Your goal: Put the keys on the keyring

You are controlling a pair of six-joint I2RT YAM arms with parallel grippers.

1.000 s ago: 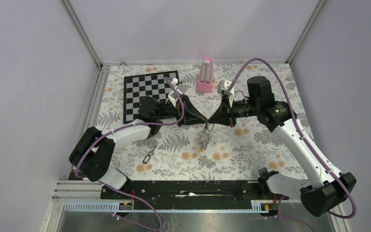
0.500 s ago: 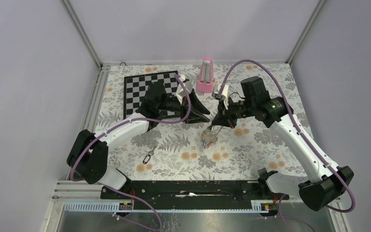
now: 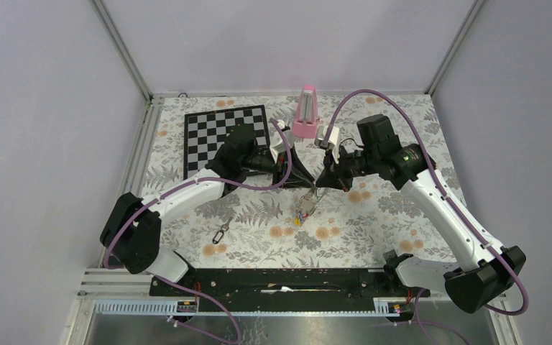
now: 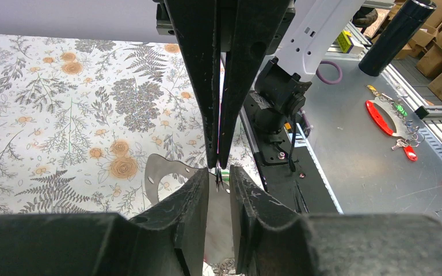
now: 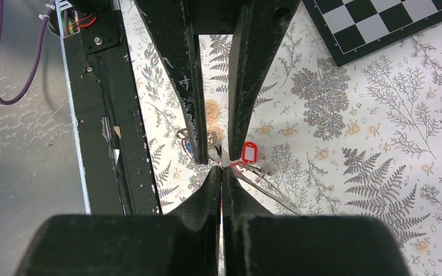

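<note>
Reopened, your left gripper point(image 4: 218, 176) returns mid-frame to regrasp the thin grey-silver wire keyring point(image 3: 307, 198) that your right gripper point(image 5: 221, 172) pinches shut.

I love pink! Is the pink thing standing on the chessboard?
No, the pink metronome stands on the flowery cloth, beside the chessboard.

My fingers point(image 5: 204, 195) were matt black plastic, scuffed along the edges. The key tag point(image 5: 249, 153) was glossy red plastic. Beside that tag, the keyring point(image 4: 147, 172) was thin bare metal wire. The printed tablecloth point(image 5: 351, 144) looked matt.
</note>
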